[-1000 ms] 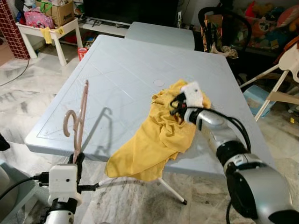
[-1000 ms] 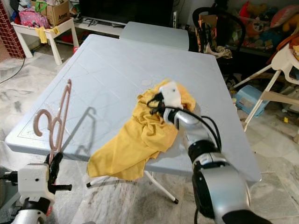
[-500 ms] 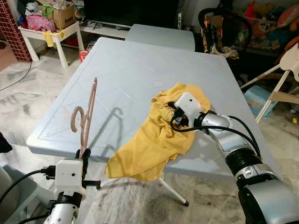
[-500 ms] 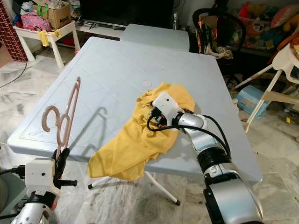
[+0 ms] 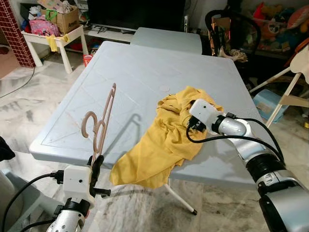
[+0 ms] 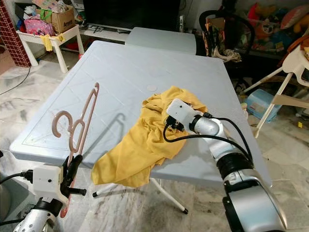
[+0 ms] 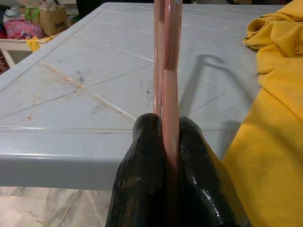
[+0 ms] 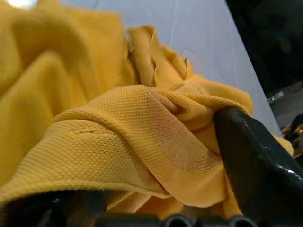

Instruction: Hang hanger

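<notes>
Surface (image 5: 140, 72): far and left portions lying open for passage; yellow shirt (image 5: 164, 140) occupying the near-right area, draping over the front edge.

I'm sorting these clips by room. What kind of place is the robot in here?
Most likely a home living or play room: a big plastic table on marble floor, a dark TV on a low stand behind it, and toys heaped beside a white high chair.

Pale grey table (image 5: 145, 72) with a crumpled yellow shirt (image 5: 164, 145) draped over its near edge.
</notes>
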You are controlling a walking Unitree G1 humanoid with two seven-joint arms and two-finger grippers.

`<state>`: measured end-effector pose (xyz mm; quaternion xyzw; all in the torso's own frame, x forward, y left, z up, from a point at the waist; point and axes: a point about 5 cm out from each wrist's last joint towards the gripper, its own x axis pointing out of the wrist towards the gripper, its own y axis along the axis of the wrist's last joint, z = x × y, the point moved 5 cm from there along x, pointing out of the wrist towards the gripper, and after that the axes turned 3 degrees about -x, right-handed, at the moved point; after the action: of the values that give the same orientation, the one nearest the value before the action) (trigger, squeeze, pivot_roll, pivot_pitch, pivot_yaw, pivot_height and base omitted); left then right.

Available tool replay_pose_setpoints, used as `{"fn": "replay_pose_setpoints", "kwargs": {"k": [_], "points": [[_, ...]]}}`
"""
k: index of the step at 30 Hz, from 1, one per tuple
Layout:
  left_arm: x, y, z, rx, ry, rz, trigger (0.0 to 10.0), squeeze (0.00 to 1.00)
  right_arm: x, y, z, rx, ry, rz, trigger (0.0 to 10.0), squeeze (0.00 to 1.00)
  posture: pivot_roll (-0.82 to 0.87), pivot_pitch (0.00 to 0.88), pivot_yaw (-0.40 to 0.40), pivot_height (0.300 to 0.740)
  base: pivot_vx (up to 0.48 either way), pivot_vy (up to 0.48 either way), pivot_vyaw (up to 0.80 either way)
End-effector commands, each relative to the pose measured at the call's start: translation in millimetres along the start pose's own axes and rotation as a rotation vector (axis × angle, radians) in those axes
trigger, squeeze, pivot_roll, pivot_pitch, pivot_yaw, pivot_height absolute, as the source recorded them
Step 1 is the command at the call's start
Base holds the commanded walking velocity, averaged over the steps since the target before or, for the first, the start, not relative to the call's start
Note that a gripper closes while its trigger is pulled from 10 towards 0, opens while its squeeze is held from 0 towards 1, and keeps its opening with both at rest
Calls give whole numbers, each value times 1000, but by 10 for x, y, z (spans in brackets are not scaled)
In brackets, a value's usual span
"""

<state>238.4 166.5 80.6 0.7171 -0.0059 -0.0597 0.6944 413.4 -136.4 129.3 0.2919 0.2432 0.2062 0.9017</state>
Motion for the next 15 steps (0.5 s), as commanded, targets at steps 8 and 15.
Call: {"fn": "replay_pose_setpoints", "kwargs": {"k": [8,15], "points": [[42,-113,60,-6,-28,-40,10000,0,-162,-239,-5,-151,141,-96,10000,1000,59,0,-71,740,0,0,0],[42,-141,45,-2,-21,-42,10000,0,-152,-85,322,-167,-21,-48,10000,1000,59,0,-71,740,0,0,0]]}}
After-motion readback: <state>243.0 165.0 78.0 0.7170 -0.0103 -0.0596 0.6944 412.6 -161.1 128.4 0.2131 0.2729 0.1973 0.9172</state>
